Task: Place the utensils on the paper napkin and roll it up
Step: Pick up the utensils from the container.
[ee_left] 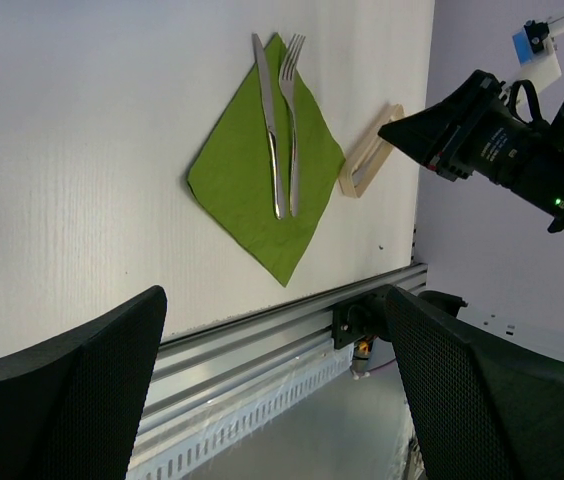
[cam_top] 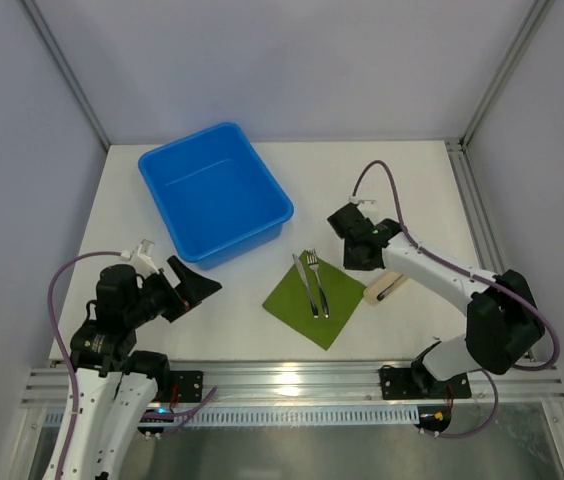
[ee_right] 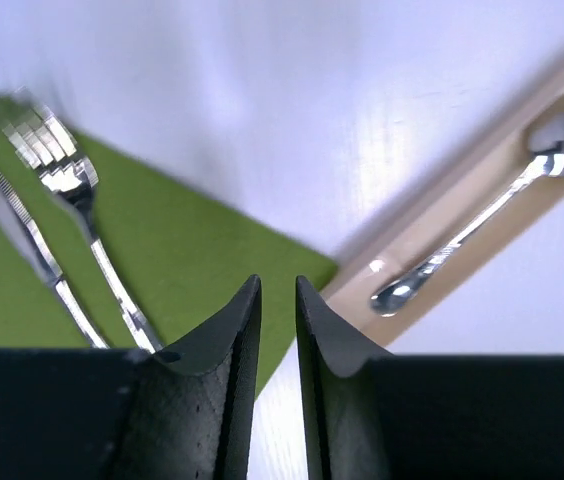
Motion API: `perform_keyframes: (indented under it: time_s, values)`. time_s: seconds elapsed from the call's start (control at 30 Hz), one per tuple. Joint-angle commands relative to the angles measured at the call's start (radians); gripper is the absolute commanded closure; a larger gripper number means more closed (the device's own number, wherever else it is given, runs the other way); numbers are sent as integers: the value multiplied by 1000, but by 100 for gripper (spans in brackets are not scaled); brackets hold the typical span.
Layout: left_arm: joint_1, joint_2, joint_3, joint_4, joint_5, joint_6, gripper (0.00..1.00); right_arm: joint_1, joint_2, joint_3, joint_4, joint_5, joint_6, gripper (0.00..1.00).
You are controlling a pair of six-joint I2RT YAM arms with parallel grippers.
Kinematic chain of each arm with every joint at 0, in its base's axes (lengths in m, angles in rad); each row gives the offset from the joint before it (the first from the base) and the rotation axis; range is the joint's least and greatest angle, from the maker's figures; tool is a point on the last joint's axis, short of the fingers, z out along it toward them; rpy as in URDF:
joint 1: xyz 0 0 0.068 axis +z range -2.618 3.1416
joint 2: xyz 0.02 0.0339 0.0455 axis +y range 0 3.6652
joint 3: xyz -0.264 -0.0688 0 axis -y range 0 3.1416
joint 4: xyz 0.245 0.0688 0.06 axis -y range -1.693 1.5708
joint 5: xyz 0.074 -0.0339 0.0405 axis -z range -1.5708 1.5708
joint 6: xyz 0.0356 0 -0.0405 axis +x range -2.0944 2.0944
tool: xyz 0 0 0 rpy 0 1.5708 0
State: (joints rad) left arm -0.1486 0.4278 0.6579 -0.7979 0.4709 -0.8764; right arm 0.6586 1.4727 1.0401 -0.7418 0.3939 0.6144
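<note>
Right gripper [ee_right: 277, 285] hangs over the white table [cam_top: 412, 180], by the edge of the square green paper napkin [cam_top: 334, 312]. Its two black fingers have only a thin gap between them, and nothing is in that gap. The left gripper [ee_left: 272, 292] waits off to the side with its fingers spread wide, holding nothing.

Two of the utensils are on the napkin already. The shiny metal fork [ee_right: 72, 185] and the shiny metal knife [ee_left: 267, 110] lie side by side, close together. The small shiny metal spoon [ee_right: 462, 240] is not there yet. It lies inside the long beige holder [cam_top: 374, 293], which sits just beside the napkin's right edge.

So the job now looks like fetching the spoon. To do it well, the fingers should open wider first. Then they should come straight down over the thin handle, one finger on each side. The slot is narrow, so go slowly and do not bump the holder's walls. Squeeze gently, lift straight up, and lay the spoon next to the fork, pointing the same way, so the roll comes out neat.
</note>
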Motion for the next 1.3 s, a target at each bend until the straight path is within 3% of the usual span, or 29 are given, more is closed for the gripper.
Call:
perform_keyframes:
  time_s: [0.0, 0.3, 0.63, 1.27]
  values:
    - [-2, 2, 5, 17, 31, 25, 8, -106, -54, -44, -7, 69, 2, 77]
    - [-3, -4, 0, 17, 37, 22, 9, -293, 8, -83, 21, 158, 64, 79]
    - [-2, 0, -3, 16, 37, 28, 8, -407, 63, -117, 91, 154, 56, 78]
    - [-2, 18, 3, 17, 28, 28, 8, -485, 127, -153, 177, 30, 36, 78]
